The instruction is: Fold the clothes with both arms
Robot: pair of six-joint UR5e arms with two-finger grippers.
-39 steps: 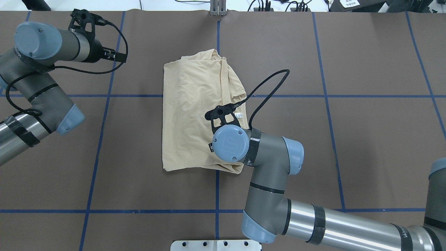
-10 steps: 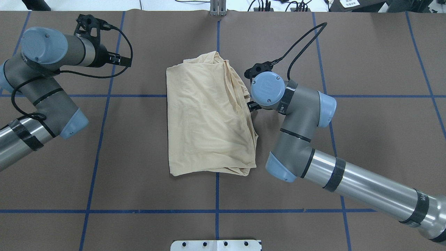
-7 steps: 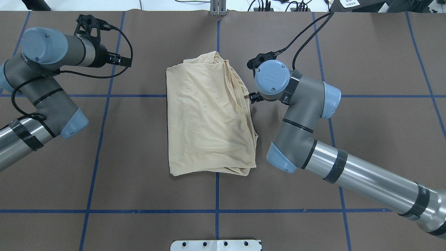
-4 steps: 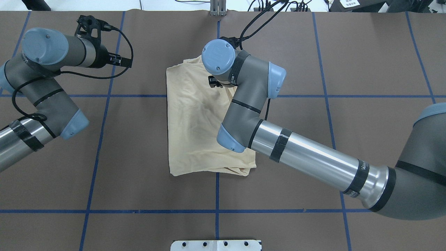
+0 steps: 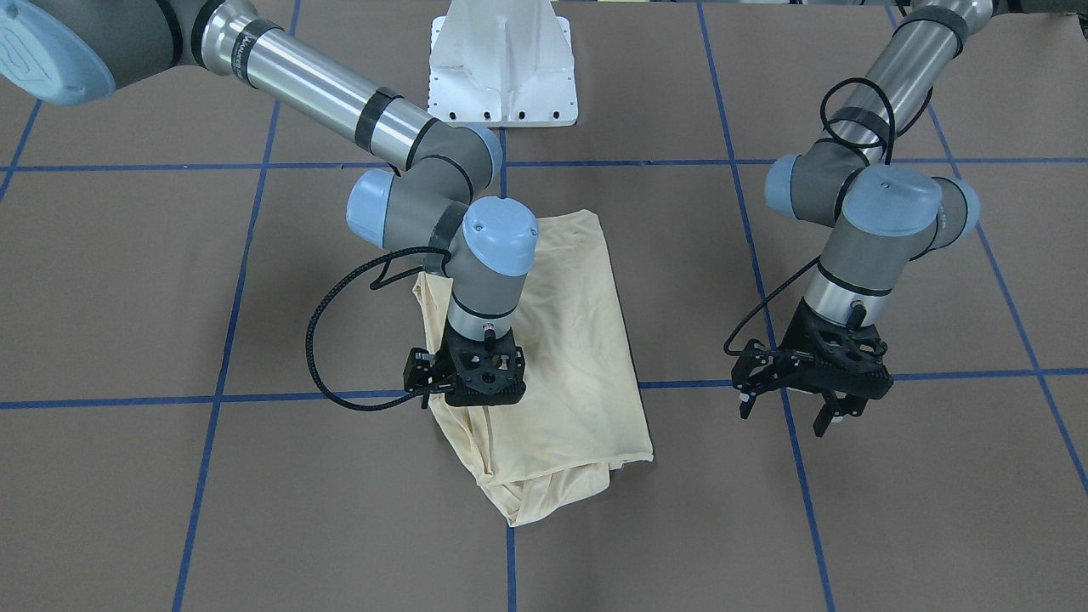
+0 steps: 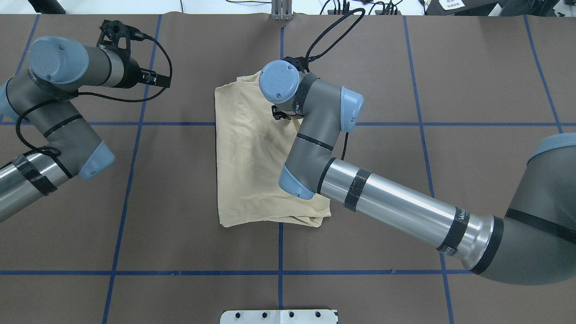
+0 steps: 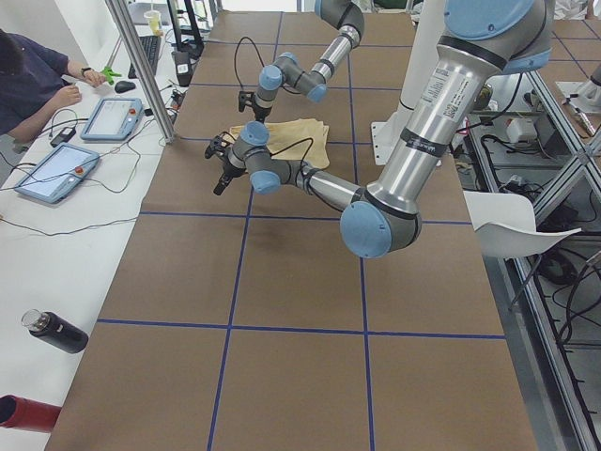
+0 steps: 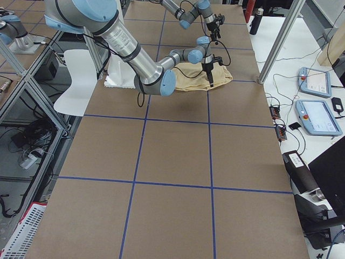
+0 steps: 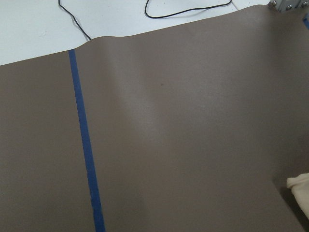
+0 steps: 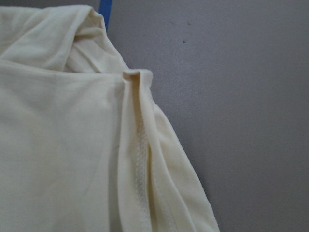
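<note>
The cream-yellow shirt (image 6: 247,171) lies folded into a tall rectangle at the table's middle, plain side up; it also shows in the front view (image 5: 578,340). My right gripper (image 6: 280,113) slants down onto its far part near the bunched edge (image 5: 476,406). Its fingers are wide open. The right wrist view shows a folded hem seam (image 10: 140,159) close below. My left gripper (image 6: 157,78) hangs open and empty over bare table left of the shirt (image 5: 786,412). A shirt corner (image 9: 300,187) shows in the left wrist view.
The table is covered in brown paper with blue tape lines (image 6: 130,180). The white pedestal base (image 5: 501,59) stands at the robot's side. Tablets (image 7: 56,174) and an operator (image 7: 28,75) are beyond the far edge, as are bottles (image 7: 56,331).
My right arm has swung from the shirt's right edge to over its far part and settled there. Five seconds ago it was over the shirt's near right part. The left arm has barely moved.
</note>
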